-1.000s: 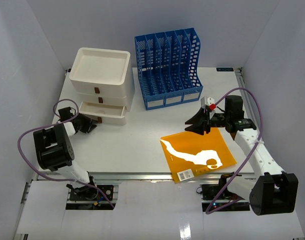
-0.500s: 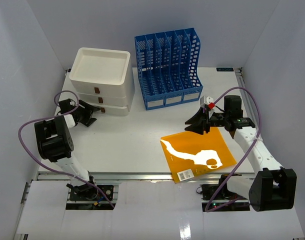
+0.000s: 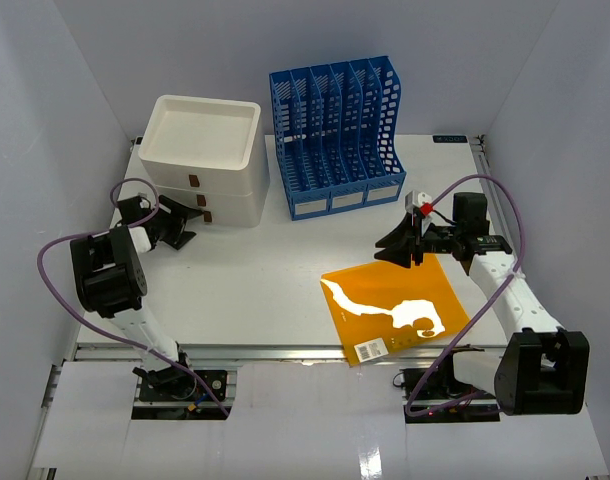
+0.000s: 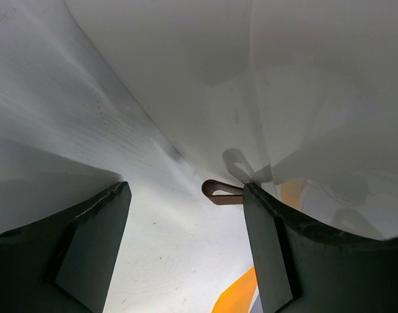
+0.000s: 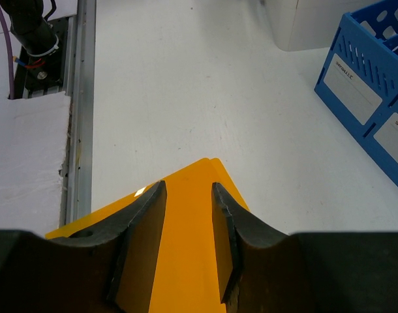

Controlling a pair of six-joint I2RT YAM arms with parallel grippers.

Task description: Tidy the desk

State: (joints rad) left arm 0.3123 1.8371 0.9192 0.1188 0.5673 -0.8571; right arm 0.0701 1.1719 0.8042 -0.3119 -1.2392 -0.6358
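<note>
Left gripper (image 4: 186, 189) wide open at the drawer tab (image 4: 222, 192), my right gripper (image 5: 187, 189) narrowly parted over the orange folder (image 3: 395, 305); next I'd pinch its edge for the blue rack (image 3: 335, 135)

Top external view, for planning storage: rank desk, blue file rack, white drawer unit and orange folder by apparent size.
desk
blue file rack and white drawer unit, too alike to rank
orange folder
</note>
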